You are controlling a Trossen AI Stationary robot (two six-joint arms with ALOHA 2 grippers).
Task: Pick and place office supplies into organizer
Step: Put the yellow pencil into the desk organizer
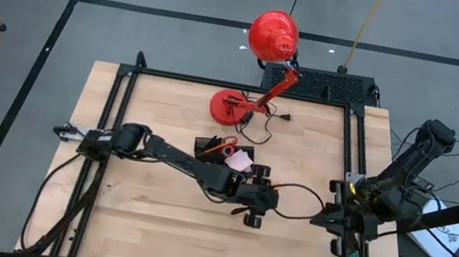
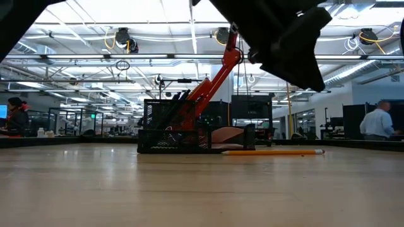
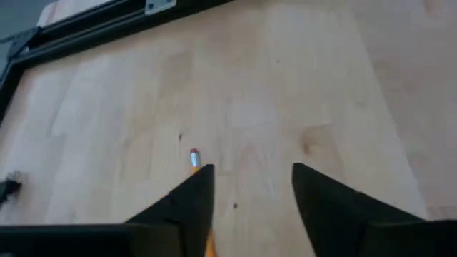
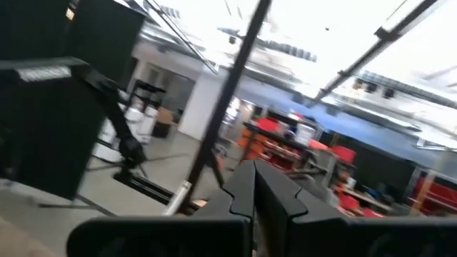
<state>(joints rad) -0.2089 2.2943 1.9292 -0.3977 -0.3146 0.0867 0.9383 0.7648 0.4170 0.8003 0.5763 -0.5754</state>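
Left hand (image 3: 250,182) is nearest the wrist camera: fingers spread apart, nothing between them, hovering low over the bare desk (image 3: 300,86). Orange pencil (image 3: 196,158) lies flat on the wood with its eraser end poking out beside one finger, so it sits off to one side of the gap, not centred in it. In the low view the pencil (image 2: 273,152) rests just beside the organizer (image 2: 183,132), on its open side, clear of the mesh wall. Organizer already carries red-handled scissors (image 1: 223,144) and a pink sticky-note pad (image 1: 240,160); the red lamp (image 1: 273,35) stands behind it. Judgement: pencil is light, stiff and slim, likely to roll or skid if nudged; best taken across the shaft near its middle, fingers straddling it squarely. Right hand (image 4: 250,193) is parked well away from the organizer at the desk edge, fingers pressed together, empty.
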